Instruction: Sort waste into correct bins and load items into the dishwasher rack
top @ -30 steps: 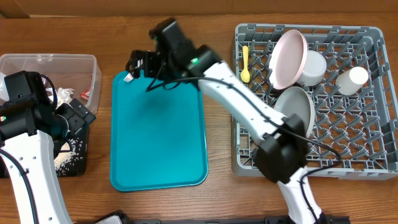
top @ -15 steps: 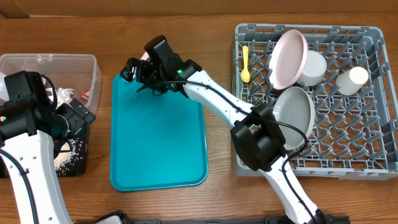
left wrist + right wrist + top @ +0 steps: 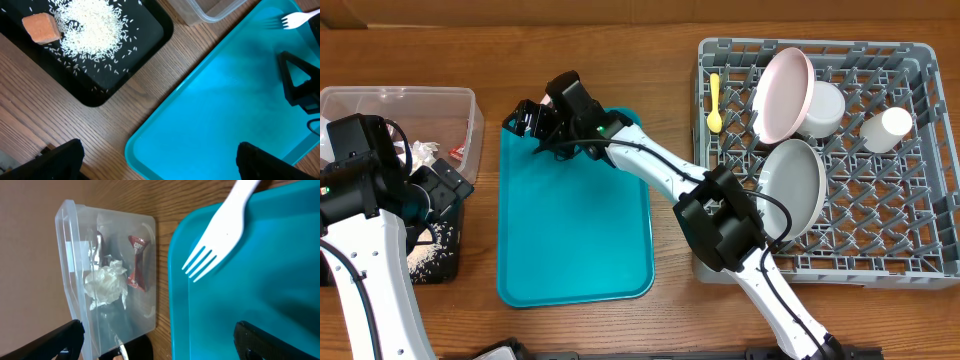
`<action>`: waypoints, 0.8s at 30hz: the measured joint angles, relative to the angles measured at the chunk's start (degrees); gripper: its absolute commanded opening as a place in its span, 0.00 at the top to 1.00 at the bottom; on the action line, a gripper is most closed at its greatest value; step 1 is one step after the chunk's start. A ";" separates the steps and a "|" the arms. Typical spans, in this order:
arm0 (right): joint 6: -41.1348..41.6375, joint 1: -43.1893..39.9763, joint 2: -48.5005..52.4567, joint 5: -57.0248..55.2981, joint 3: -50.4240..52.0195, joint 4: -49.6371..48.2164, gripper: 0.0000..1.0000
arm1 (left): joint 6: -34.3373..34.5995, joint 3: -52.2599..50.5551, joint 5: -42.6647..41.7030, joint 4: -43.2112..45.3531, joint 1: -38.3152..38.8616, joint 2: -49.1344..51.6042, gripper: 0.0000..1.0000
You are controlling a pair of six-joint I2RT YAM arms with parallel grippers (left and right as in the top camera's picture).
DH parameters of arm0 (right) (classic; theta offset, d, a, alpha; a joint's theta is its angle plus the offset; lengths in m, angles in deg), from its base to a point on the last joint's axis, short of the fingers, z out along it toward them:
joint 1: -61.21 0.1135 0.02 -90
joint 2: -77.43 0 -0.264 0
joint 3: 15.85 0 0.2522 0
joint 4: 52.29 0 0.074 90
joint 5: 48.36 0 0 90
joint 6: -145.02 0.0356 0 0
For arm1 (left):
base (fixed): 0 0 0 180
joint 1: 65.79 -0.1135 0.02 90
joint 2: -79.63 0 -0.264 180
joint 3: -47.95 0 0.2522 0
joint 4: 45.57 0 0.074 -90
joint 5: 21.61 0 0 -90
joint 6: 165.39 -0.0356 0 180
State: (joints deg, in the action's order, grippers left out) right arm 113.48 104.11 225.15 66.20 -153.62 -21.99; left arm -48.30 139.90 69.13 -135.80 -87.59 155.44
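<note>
Resting on teal tray [image 3: 280, 295]: fork [image 3: 225, 225], hidden overhead.

You have bright, even light from above, with no harsh glare. The overhead view is sharp all across the teal tray [image 3: 575, 220]. In the left wrist view, a soft, diffuse shadow darkens the tray's surface. In the right wrist view, the tray dims away from the fork [image 3: 220, 230]. The clear tub [image 3: 107, 275] beside the tray looks slightly soft, with pale reflections.
</note>
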 measured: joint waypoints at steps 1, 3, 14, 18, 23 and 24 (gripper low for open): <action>0.02 0.09 0.02 -0.15 0.00 -0.24 0.01 | 0.00 0.00 0.00 0.00 0.00 0.00 0.00; 0.02 0.07 0.11 -0.59 0.00 -0.81 0.01 | 0.00 0.00 0.00 0.00 0.00 0.00 0.00; 0.04 0.13 0.22 -3.85 0.00 -2.80 0.02 | 0.00 -0.02 0.00 0.00 0.00 0.00 0.00; 0.09 0.26 0.50 -4.72 0.00 -4.11 0.02 | 0.00 0.00 0.00 0.00 0.00 0.00 0.00; -0.72 -0.02 0.85 -5.40 -0.26 -1.14 0.02 | 0.00 0.00 0.00 0.00 0.00 0.00 0.00; -1.22 -0.31 0.87 -5.42 -0.61 0.48 0.03 | 0.00 -0.02 0.00 0.00 0.00 0.00 0.00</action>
State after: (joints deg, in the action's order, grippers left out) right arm 112.25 103.80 226.03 60.78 -154.23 -21.51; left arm -48.30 139.88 69.13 -135.80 -87.59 155.44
